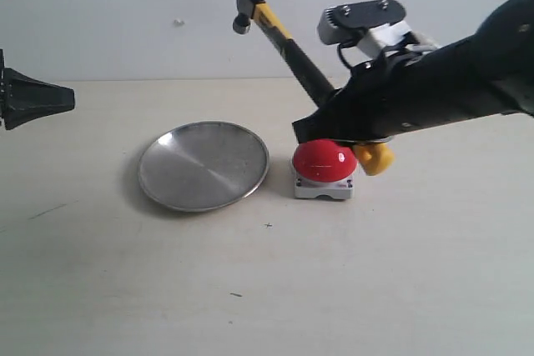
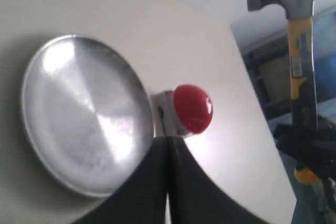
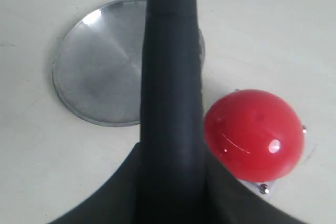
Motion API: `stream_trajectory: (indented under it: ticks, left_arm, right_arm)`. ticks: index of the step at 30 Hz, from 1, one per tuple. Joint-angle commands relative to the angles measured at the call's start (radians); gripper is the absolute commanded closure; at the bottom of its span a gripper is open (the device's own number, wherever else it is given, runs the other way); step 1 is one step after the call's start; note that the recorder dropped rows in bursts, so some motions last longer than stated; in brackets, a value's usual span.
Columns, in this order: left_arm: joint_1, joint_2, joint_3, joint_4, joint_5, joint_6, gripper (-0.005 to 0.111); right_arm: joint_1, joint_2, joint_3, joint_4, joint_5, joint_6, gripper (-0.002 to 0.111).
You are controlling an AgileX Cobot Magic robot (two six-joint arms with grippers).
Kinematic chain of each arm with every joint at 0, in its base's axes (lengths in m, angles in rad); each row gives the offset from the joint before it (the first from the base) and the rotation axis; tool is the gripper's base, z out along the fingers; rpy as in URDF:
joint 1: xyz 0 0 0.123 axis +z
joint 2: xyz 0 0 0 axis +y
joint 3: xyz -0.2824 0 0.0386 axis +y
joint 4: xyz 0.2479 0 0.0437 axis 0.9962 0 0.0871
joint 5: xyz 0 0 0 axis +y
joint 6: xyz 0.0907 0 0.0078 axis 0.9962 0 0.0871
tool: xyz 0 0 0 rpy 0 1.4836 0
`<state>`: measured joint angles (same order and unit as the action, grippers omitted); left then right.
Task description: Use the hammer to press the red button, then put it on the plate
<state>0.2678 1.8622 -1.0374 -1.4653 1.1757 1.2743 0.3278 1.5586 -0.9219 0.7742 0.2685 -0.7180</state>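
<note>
One plate point(image 1: 203, 166) beside red button point(image 1: 321, 160)

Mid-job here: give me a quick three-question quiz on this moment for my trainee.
1. Which one grips the hammer? A) left end effector B) right end effector C) neither
2. Fill in: in the exterior view, the red button stands to the ____ of the plate.
3. True or false: the hammer's head rests on the red button.
Key: 1 B; 2 right; 3 false.
</note>
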Motion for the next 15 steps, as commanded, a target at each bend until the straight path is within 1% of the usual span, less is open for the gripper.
stream_trajectory:
  ticks: [1,3,5,9,11,13,15]
  left_arm:
    - [0.001,-0.054,0.210,-0.279,-0.013,0.303,0.107]
    - [0.001,-0.079,0.289,-0.279,-0.054,0.404,0.107]
    - [0.001,-0.116,0.354,-0.279,-0.125,0.470,0.107]
    - [0.001,-0.210,0.443,-0.279,-0.284,0.510,0.107]
    - [0.001,-0.271,0.477,-0.279,-0.369,0.500,0.107]
    - [0.001,-0.328,0.507,-0.279,-0.396,0.493,0.107]
    - [0.001,-0.394,0.542,-0.279,-0.395,0.478,0.107]
  right_arm:
    - [-0.057,-0.151,0.036,-0.091,0.021,0.078,0.108]
    - [-0.076,-0.191,0.057,-0.199,0.037,0.174,0.108]
    - [-0.083,-0.221,0.070,-0.339,0.058,0.296,0.108]
    - [-0.083,-0.264,0.077,-0.716,0.139,0.657,0.108]
    - [-0.083,-0.283,0.077,-0.854,0.188,0.770,0.108]
    - [-0.083,-0.300,0.077,-0.912,0.235,0.809,0.108]
    - [-0.083,-0.320,0.089,-0.912,0.253,0.807,0.108]
